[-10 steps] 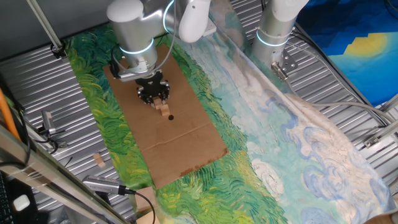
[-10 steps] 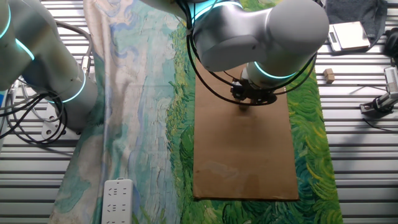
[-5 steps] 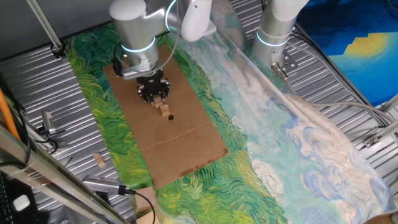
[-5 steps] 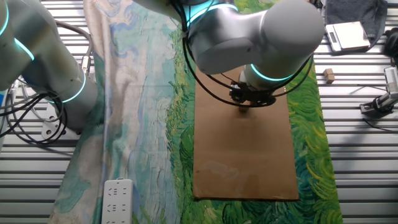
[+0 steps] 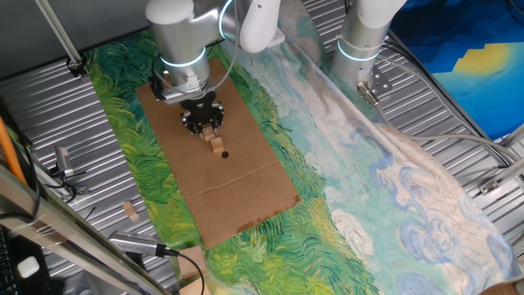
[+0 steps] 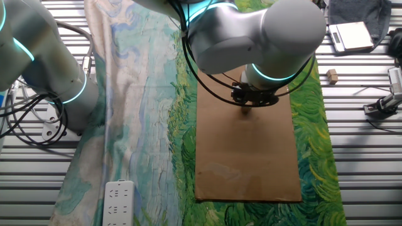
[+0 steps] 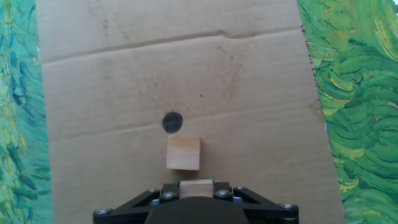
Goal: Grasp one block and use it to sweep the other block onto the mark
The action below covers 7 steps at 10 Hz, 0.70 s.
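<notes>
My gripper (image 7: pixel 196 188) is shut on a wooden block (image 7: pixel 196 186), held low over the brown cardboard sheet (image 7: pixel 249 93). Just ahead of it lies the other wooden block (image 7: pixel 183 153), loose on the cardboard. The mark (image 7: pixel 172 122), a small round black dot, sits right beyond that block, slightly to its left and almost touching it. In one fixed view the gripper (image 5: pixel 209 132) stands over the cardboard (image 5: pixel 246 192), with the loose block (image 5: pixel 216 147) and the mark (image 5: pixel 225 155) just in front. In the other fixed view the gripper (image 6: pixel 247 108) is mostly hidden under the arm.
The cardboard lies on a green painted cloth (image 5: pixel 123 156). A spare wooden block (image 5: pixel 130 211) lies on the metal table at the left, and another block (image 6: pixel 331 76) at the far right in the other fixed view. A second robot base (image 5: pixel 360 41) stands at the back.
The arm has shifted very slightly; the gripper, the held block and the loose block stay almost where they were.
</notes>
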Available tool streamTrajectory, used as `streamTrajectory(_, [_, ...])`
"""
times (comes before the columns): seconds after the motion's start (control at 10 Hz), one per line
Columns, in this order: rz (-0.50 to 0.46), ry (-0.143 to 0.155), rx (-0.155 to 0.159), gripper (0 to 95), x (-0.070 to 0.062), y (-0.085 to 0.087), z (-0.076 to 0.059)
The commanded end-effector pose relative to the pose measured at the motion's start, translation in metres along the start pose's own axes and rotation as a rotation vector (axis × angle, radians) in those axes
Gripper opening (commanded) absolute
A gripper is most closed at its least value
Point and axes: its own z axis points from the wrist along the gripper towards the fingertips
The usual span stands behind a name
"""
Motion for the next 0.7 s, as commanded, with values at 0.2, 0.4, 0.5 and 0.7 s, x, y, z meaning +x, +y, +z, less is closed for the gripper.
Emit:
streamTrajectory(0.2, [-0.020, 0.018, 0.007, 0.0, 0.0002, 0.0011, -0.0017])
streamTrajectory(0.4, [-0.025, 0.018, 0.008, 0.0, 0.0002, 0.0011, -0.0017])
streamTrajectory(0.5, [-0.025, 0.018, 0.008, 0.0, 0.0002, 0.0011, -0.0017])
streamTrajectory(0.7, [-0.025, 0.018, 0.008, 0.0, 0.0002, 0.0011, -0.0017])
